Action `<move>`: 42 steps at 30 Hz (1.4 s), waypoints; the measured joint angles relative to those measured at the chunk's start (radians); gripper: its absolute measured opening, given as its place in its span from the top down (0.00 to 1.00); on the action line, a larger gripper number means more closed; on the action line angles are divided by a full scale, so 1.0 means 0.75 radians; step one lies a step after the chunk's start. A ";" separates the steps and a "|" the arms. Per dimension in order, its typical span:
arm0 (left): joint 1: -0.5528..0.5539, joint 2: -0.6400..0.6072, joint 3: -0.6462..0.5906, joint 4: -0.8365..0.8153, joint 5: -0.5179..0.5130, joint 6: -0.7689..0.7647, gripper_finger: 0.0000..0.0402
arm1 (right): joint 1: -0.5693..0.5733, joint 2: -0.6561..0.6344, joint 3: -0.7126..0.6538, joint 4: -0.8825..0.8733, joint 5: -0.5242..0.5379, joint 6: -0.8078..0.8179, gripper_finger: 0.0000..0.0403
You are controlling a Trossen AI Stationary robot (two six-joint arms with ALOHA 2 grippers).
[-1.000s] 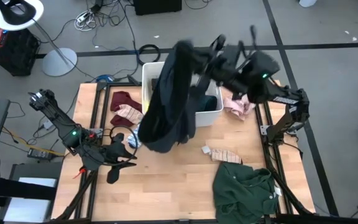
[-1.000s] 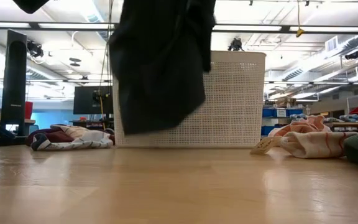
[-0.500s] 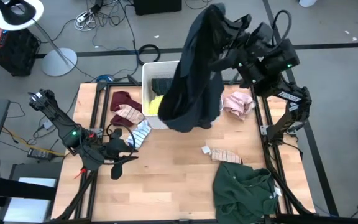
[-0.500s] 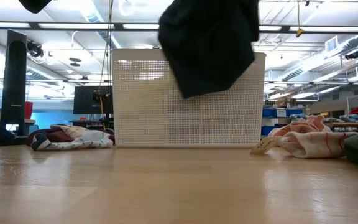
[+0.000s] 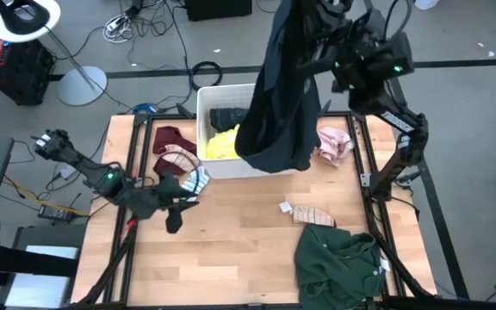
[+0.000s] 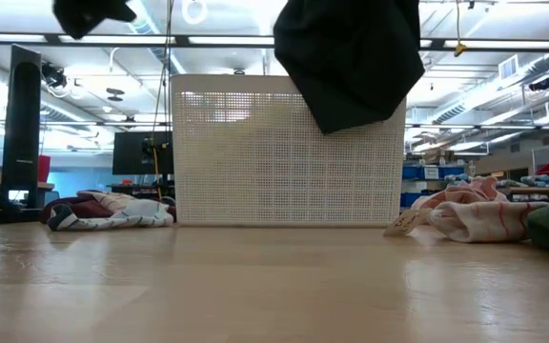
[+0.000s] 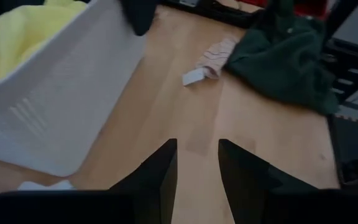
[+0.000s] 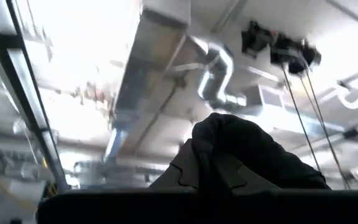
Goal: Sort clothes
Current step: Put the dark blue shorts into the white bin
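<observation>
My right gripper (image 5: 313, 15) is raised high beyond the table's far edge, shut on a black top (image 5: 278, 95) that hangs over the right half of the white bin (image 5: 209, 99). In the low view the top (image 6: 351, 57) hangs in front of the bin's upper right (image 6: 255, 162). A yellow shirt (image 5: 222, 144) and a dark piece (image 5: 226, 116) lie in the bin. My left gripper (image 5: 175, 215) is open and empty, well above the table near the bin's front left corner; its own view (image 7: 197, 165) looks along the bin wall (image 7: 55, 112). My right gripper holds the black top by a bunched part at its upper end (image 8: 247, 149), several folds gathered together. The wrist view faces the ceiling, so the fingers point upward. The top hangs slack below the gripper, lifted clear of the table, its lower end (image 5: 269, 159) over the bin.
Maroon and pink pieces (image 5: 172, 148) and a striped sock (image 5: 198, 181) lie left of the bin. A pink piece (image 5: 334, 142) lies to its right. Another striped sock (image 5: 310, 214) and a dark green top (image 5: 338, 258) lie at the near right.
My right gripper has gone up and toward the table's far right with the black top. The top's lower end has swung from the bin's front left across to over its right half. My left gripper has moved a little toward the bin.
</observation>
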 joint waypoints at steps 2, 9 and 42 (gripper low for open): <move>0.058 0.000 0.000 0.003 0.027 0.025 0.70 | -0.064 0.034 0.000 0.119 -0.075 0.066 0.99; 0.186 0.000 0.000 0.014 0.045 0.057 0.70 | -0.236 0.191 0.084 0.456 -0.166 0.332 0.99; 0.263 0.000 0.001 0.010 -0.003 0.022 0.70 | -0.470 0.372 0.167 0.411 -0.516 0.841 0.99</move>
